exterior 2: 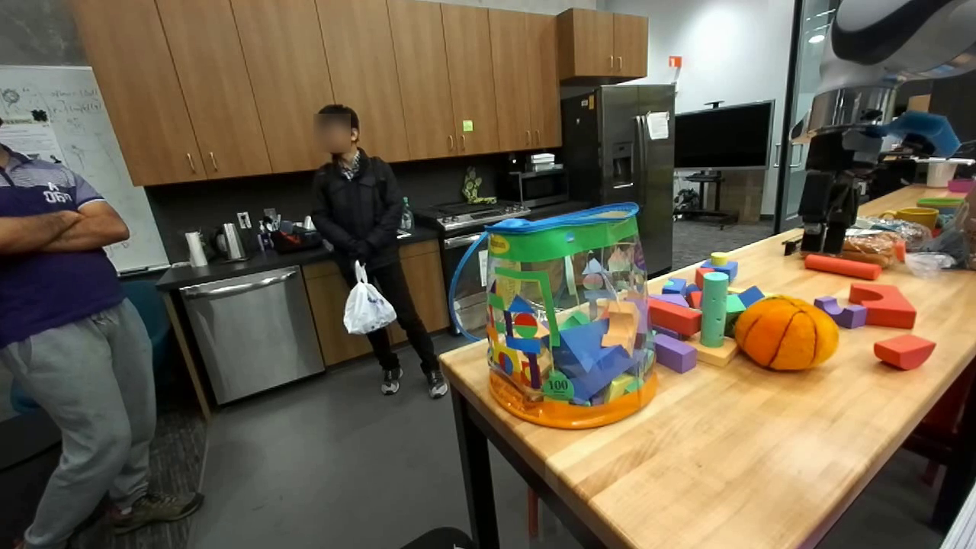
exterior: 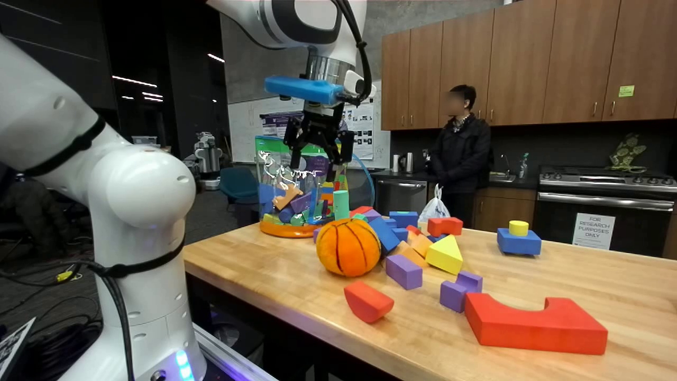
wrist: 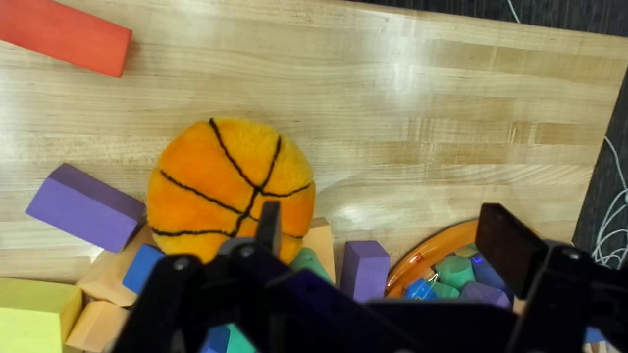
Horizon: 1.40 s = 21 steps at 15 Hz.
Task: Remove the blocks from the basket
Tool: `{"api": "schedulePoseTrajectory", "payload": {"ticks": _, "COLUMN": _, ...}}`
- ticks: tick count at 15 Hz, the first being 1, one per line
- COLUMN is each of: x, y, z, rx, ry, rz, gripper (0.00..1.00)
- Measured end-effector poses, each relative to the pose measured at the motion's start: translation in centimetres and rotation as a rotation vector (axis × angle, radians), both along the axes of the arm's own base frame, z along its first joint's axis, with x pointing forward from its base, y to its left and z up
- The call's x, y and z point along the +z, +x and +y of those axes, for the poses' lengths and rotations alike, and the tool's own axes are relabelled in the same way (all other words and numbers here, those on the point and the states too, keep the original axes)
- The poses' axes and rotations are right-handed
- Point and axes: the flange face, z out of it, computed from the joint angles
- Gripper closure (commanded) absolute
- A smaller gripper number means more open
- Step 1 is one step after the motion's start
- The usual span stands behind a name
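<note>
The basket (exterior: 288, 229) is clear-sided with a green top band and an orange base. It stands upright near the table's end and also shows in an exterior view (exterior 2: 572, 412). Blocks lie inside it, such as a blue one (exterior 2: 587, 354) and a green one (wrist: 454, 272). Many blocks lie outside, including a standing green cylinder (exterior 2: 714, 309), a purple block (wrist: 364, 269) and a red arch (exterior: 534, 325). My gripper (exterior: 313, 165) is open and empty, raised above the table. In the wrist view its fingers (wrist: 380, 220) spread wide, one over the ball, one over the basket's edge.
An orange basketball (exterior: 348, 247) rests beside the block pile. A red block (exterior: 368, 301) lies near the table's edge. Bagged items and a yellow mug (exterior 2: 915, 218) stand farther along the table (exterior 2: 686, 457). A person holding a white bag (exterior 2: 368, 305) stands beyond it.
</note>
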Motion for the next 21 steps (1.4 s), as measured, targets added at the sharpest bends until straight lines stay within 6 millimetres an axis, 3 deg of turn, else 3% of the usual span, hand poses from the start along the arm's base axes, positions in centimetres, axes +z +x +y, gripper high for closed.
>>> {"api": "schedulePoseTrajectory", "payload": {"ticks": 7, "x": 0.6, "y": -3.2, "z": -1.7, "rx": -0.013, "ry": -0.076, "rz": 0.122, "gripper": 0.0}}
{"api": "schedulePoseTrajectory", "payload": {"ticks": 14, "x": 6.9, "y": -4.1, "z": -1.6, "rx": -0.002, "ry": -0.207, "rz": 0.037, "gripper": 0.0}}
{"api": "schedulePoseTrajectory", "payload": {"ticks": 21, "x": 12.5, "y": -3.0, "z": 1.1, "rx": 0.02, "ry": -0.318, "rz": -0.207, "gripper": 0.0}}
